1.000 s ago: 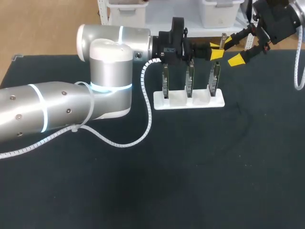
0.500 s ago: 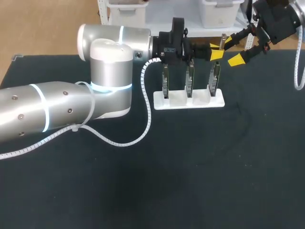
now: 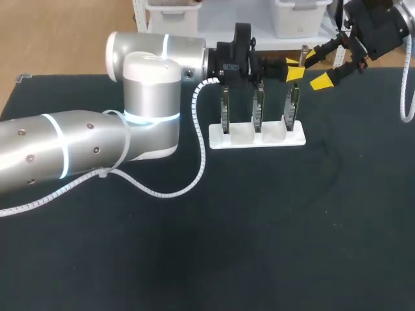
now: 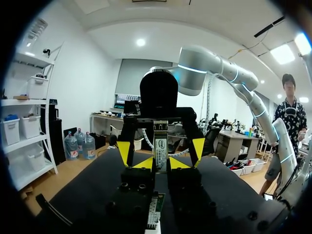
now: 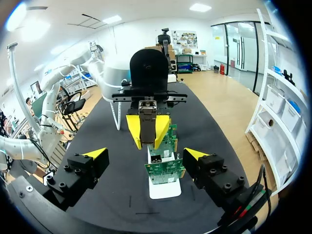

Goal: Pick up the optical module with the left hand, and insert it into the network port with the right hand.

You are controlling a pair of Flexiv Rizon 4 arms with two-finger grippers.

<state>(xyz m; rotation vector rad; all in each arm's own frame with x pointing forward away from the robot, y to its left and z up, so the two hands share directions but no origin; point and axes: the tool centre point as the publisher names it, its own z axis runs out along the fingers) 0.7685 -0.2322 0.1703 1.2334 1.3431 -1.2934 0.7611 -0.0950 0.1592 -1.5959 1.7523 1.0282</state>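
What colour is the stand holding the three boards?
The stand is white; head view shows it best.

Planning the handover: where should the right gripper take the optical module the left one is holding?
Take the optical module by its free end jutting past the left gripper, coming head-on from the opposite side. The right gripper is open and faces it.
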